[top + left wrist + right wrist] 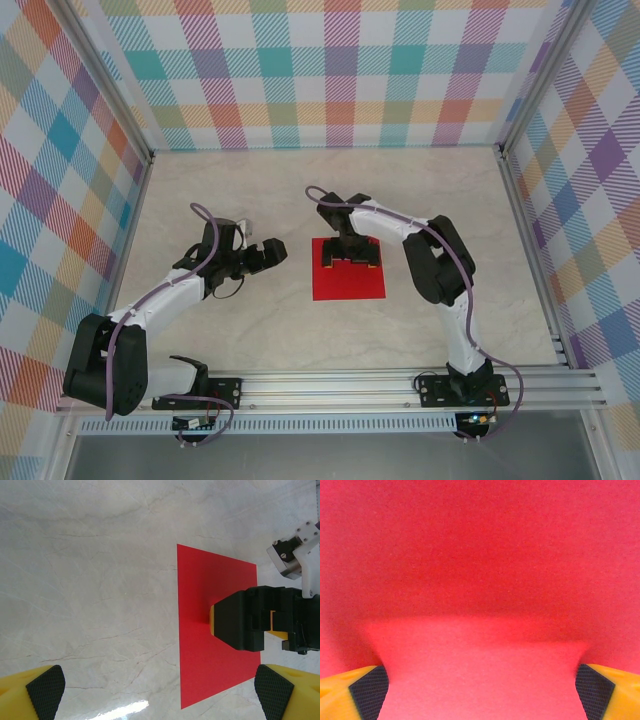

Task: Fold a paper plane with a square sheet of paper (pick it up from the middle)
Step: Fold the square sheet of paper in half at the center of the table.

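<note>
Your right tool (350, 262) stands wide, the square sheet of paper (347, 286) lying on the surface (250, 330) directly beneath it; left tool (268, 254), also wide, has the sheet ahead; right tool is nearer.

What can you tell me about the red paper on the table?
The red paper is a plain, thin, bright square with no marks. It lies on the pale marble-look table, near the middle, with no fold that I can see. The right end effector stands on its far half, fingers spread wide, tips on the sheet. Close up, the paper seems to lie flat between them. Nothing else touches it.
</note>
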Controlling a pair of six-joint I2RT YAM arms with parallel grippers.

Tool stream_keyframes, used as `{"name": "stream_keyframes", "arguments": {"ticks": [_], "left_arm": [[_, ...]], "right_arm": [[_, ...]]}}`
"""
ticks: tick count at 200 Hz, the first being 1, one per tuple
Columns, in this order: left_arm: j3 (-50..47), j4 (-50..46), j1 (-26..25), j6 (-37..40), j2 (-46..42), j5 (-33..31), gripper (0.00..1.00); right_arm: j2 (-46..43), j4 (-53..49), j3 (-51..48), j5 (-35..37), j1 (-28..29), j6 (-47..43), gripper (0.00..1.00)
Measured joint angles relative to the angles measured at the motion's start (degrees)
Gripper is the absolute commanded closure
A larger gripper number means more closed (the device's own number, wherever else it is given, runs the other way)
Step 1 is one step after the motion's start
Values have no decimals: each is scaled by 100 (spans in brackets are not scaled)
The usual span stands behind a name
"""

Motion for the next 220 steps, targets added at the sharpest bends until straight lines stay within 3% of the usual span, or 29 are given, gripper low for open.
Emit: {"name": "stream_keyframes", "arguments": {"ticks": [65, 146, 198, 220], "left_arm": [[26, 0, 0, 74, 39, 2, 0], [26, 2, 0, 90, 184, 24, 0], [31, 2, 0, 92, 184, 63, 0], [31, 2, 0, 92, 184, 70, 0]], "right_arm": [[9, 103, -87, -116, -4, -15, 1], [-98, 352, -339, -17, 76, 26, 19], [-50, 177, -96, -35, 85, -44, 11], [-4, -11, 44, -116, 94, -166, 2]]}}
